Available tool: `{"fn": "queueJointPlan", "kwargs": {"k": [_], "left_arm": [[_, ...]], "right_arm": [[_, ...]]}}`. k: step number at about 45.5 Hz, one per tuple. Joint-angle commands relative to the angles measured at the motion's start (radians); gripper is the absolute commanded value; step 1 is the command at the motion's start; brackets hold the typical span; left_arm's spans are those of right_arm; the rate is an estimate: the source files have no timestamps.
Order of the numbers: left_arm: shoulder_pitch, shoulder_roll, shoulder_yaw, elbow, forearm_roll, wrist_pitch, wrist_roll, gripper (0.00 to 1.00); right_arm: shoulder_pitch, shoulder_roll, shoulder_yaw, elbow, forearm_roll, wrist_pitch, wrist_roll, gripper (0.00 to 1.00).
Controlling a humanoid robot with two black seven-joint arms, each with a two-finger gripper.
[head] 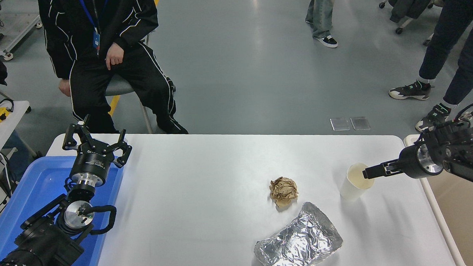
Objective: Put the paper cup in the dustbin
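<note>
My right gripper (367, 173) at the paper cup (352, 186).
Fingertips overlap its rim; I cannot tell whether the jaws are apart.

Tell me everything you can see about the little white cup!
The paper cup is small, plain white and tapered, with a cream inside and a rolled rim. It looks empty and stands upright on the white table, right of the crumpled brown paper ball. The right gripper reaches in at its rim; whether they touch is unclear.
</note>
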Motion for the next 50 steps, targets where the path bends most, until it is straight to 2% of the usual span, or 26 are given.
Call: {"fn": "queueJointPlan", "kwargs": {"k": [1,17,28,32,37,41,43,50], "left_arm": [[0.0,0.0,-0.001,0.0,0.0,0.0,0.0,1.0],[0.0,0.0,0.001,0.0,0.0,0.0,0.0,1.0],[0.0,0.0,-0.001,0.0,0.0,0.0,0.0,1.0],[0.0,0.001,0.001,0.0,0.0,0.0,0.0,1.0],[0.0,0.0,0.001,0.0,0.0,0.0,0.0,1.0],[0.0,0.0,-0.001,0.0,0.0,0.0,0.0,1.0],[0.0,0.0,0.001,0.0,0.0,0.0,0.0,1.0],[0.0,0.0,-0.001,0.0,0.0,0.0,0.0,1.0]], "right_arm": [[-0.022,0.057,0.0,-0.023,0.033,-0.017,-0.028,0.99],[-0.065,0.084,0.0,-0.105,0.033,-0.017,-0.027,0.98],[-0.085,0.083,-0.009,-0.125,0.03,-0.016,-0.025,0.82],[-0.088,0.083,-0.012,-0.129,0.025,-0.016,-0.024,0.7],[-0.091,0.083,-0.014,-0.137,0.018,-0.016,-0.019,0.4],[-0.091,0.083,-0.015,-0.138,0.018,-0.016,-0.019,0.31],[-0.091,0.083,-0.015,-0.138,0.016,-0.016,-0.019,0.21],[-0.09,0.083,-0.015,-0.138,0.015,-0.016,-0.018,0.0]]}}
